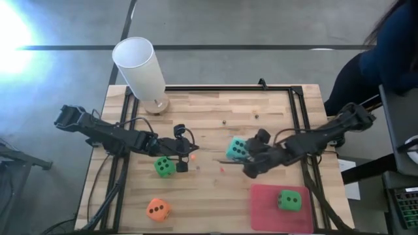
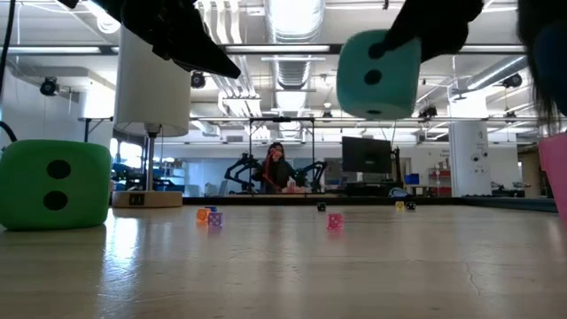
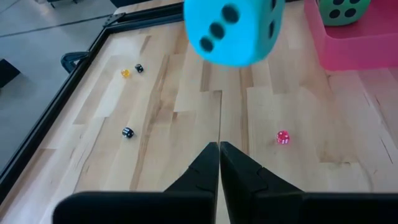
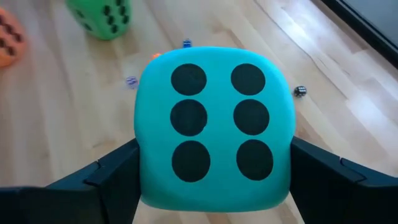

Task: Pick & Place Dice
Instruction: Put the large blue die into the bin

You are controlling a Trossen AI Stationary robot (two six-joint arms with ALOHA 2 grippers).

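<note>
Carry step: teal die [image 4: 214, 127] clamped in right gripper [image 1: 243, 163], lifted clear of table [image 1: 215, 104]. Left gripper [image 3: 219, 158] pinched shut, idle. Next: over to pink mat [image 1: 264, 207], beside green die [image 1: 289, 200].

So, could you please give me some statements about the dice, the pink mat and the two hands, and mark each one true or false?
1. The right hand holds the teal die clear of the table. True.
2. The left hand grips a green die. False: its fingers are shut on nothing, with a green die lying on the table next to it.
3. One green die lies on the pink mat. True.
4. The orange die lies on the pink mat. False: it lies on bare wood, at the table's left.
5. The white cylinder has tipped over. False: it stands upright.
</note>
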